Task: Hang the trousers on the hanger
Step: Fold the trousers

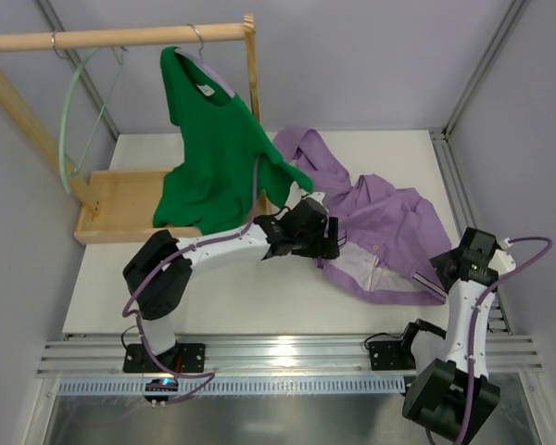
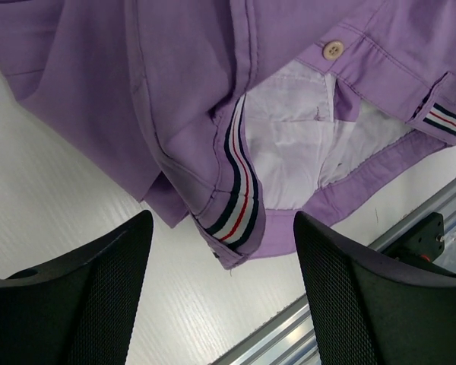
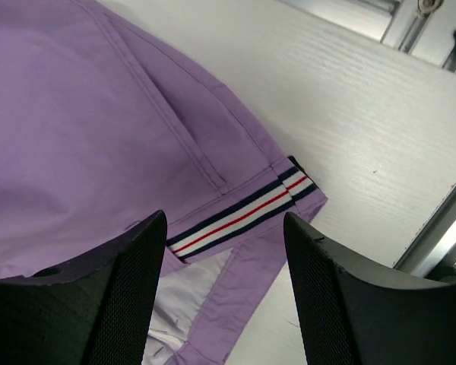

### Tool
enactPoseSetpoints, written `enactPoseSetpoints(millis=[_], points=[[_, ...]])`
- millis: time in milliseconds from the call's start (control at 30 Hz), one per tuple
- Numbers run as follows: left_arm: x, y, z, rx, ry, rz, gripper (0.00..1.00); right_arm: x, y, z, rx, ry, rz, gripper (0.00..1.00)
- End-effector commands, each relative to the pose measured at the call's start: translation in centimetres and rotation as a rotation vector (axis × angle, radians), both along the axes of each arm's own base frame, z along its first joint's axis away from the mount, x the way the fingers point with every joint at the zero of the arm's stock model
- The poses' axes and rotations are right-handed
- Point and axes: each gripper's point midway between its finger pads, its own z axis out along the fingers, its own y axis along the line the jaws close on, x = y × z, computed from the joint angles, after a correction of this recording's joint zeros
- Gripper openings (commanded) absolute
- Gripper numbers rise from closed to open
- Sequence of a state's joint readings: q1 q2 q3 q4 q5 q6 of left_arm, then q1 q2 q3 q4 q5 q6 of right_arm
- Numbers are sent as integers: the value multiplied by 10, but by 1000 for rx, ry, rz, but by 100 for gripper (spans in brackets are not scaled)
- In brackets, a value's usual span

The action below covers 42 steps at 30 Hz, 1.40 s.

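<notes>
The lilac trousers [image 1: 389, 222] lie crumpled on the white table, waistband toward the near right. My left gripper [image 1: 329, 243] is open and hovers at their left waistband edge; the left wrist view shows the striped waistband corner [image 2: 239, 205] between the open fingers and a button off to the upper right. My right gripper [image 1: 445, 271] is open above the right end of the waistband, with the striped band [image 3: 243, 213] between its fingers. The pale mint hanger [image 1: 74, 120] hangs from the wooden rail [image 1: 120, 38] at the far left.
A bright green top [image 1: 218, 153] on a metal-hooked hanger hangs from the same rail, over the wooden rack base [image 1: 120, 206]. A metal rail [image 1: 287, 357] runs along the table's near edge. Grey walls close in on both sides.
</notes>
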<state>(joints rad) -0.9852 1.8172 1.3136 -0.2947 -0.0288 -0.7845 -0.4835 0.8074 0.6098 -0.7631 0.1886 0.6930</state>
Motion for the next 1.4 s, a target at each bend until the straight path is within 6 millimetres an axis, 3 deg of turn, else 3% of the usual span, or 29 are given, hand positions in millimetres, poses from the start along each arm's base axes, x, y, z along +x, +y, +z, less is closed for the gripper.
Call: enactPoseSetpoints(millis=[0, 167, 333, 400, 467, 500, 600, 633, 667, 733, 867, 967, 1000, 1067, 1133, 1167, 1200, 1300, 1367], points=[[14, -4, 14, -64, -25, 21, 74, -2, -3, -17, 16, 7, -61, 66], [15, -3, 18, -93, -52, 4, 73, 1, 6, -44, 68, 9, -31, 66], [7, -12, 19, -142, -29, -42, 72, 14, 14, -51, 102, -27, 38, 64], [6, -13, 15, -144, -16, -43, 69, 15, 16, -56, 117, -12, 54, 61], [6, -14, 13, -143, -7, -40, 66, 16, 17, -58, 127, 1, 65, 50], [7, -14, 11, -141, -3, -36, 62, 17, 17, -58, 127, 0, 73, 45], [8, -14, 13, -150, 1, -36, 36, 23, 17, -50, 119, -19, 111, 25], [7, -14, 13, -146, 6, -41, 21, 26, 16, -46, 111, -28, 121, 10], [9, -15, 18, -152, -2, -44, 14, 28, 11, -37, 85, -32, 129, 4], [9, -14, 24, -149, -1, -50, 0, 32, 6, -20, 44, -49, 137, 4], [13, -16, 53, -178, -30, -53, 0, 40, -8, 41, -66, -123, 143, 4], [19, -20, 91, -221, -80, -47, 0, 41, -14, 84, -140, -183, 142, 4], [18, -16, 92, -203, -78, -42, 0, 40, -13, 88, -142, -191, 144, 4], [23, -9, 96, -167, -97, -13, 0, 38, -5, 80, -92, -162, 167, 4], [24, 6, 83, -82, -94, 15, 0, 36, 3, 64, -37, -132, 183, 6], [27, 13, 74, -45, -92, 36, 0, 33, 7, 45, 2, -93, 189, 13], [30, 22, 67, -8, -90, 59, 0, 31, 10, 37, 18, -79, 195, 40], [38, 41, 52, 33, -57, 97, 0, 28, 22, 15, 73, -70, 228, 53], [41, 54, 46, 61, -48, 123, 0, 26, 34, 2, 126, -97, 238, 57]])
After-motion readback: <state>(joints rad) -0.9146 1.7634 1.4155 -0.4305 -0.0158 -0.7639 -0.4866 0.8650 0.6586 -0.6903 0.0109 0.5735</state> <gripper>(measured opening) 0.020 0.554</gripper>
